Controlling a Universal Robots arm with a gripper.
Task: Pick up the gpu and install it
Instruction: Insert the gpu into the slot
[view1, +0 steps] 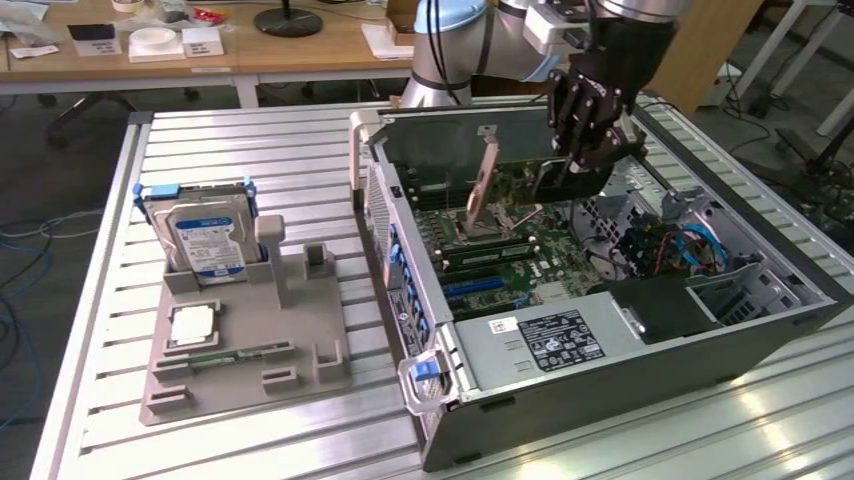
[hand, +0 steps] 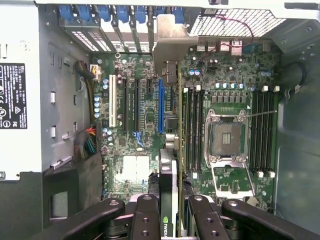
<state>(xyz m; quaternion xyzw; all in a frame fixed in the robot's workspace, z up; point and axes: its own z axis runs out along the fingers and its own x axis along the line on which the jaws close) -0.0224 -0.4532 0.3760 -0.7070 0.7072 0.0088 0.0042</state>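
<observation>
On the exterior view's left, a grey moulded plastic tray (view1: 234, 375) sits on the ribbed aluminium table (view1: 267, 150) and holds a boxy silver hard drive with a blue-white label (view1: 207, 240) upright in a slot. To the right lies the open dark-grey sheet-metal computer case (view1: 641, 385), with its green motherboard (view1: 514, 270) exposed and crowded with slots and small parts.

Above that board hangs the gpu (view1: 547, 185), a thin flat circuit card with a dark face, a brownish board edge and a silvery metal end bracket. It is clear of the slots. The black multi-link gripper (view1: 587, 160) is closed on it, its fingers (hand: 147, 212) pinching the two flat faces near the upper edge.

In the wrist view the gpu (hand: 169, 170) appears edge-on between the gripper (hand: 173, 207) fingers, just beside a long blue plastic expansion slot (hand: 161, 105).

The card looks light and stiff but fragile. Its smooth faces could slip, and its contact edge and soldered parts would not take knocks. The bare top edge and flat faces seem the safest places to grip.
</observation>
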